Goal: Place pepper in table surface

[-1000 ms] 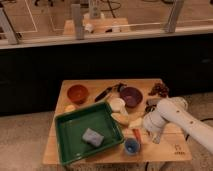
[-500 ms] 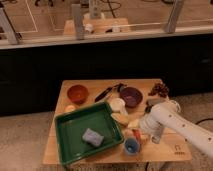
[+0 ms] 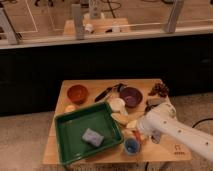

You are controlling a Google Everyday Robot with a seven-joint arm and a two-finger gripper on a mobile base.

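The white arm (image 3: 175,134) reaches in from the right, and the gripper (image 3: 138,128) hangs low over the near right part of the table surface (image 3: 165,152), its jaws spread wide. The pepper (image 3: 136,135), just a small red-orange sliver, sits right under the gripper's tip on the wood; whether the fingers touch it cannot be told. It's crowded there: one blue cup (image 3: 131,146) stands just near of the pepper, one pale yellow oblong food item (image 3: 121,118) lies just left of the gripper, and the green tray (image 3: 75,131) fills the near left, with one grey sponge (image 3: 92,136) inside. Farther back there are two bowls, one orange (image 3: 77,93) at far left and one purple (image 3: 131,96) mid-table. One white cup (image 3: 117,104) stands between the purple bowl and the tray, one dark utensil (image 3: 106,93) lies between the bowls, and one brown cluster (image 3: 159,90) sits at the far right.
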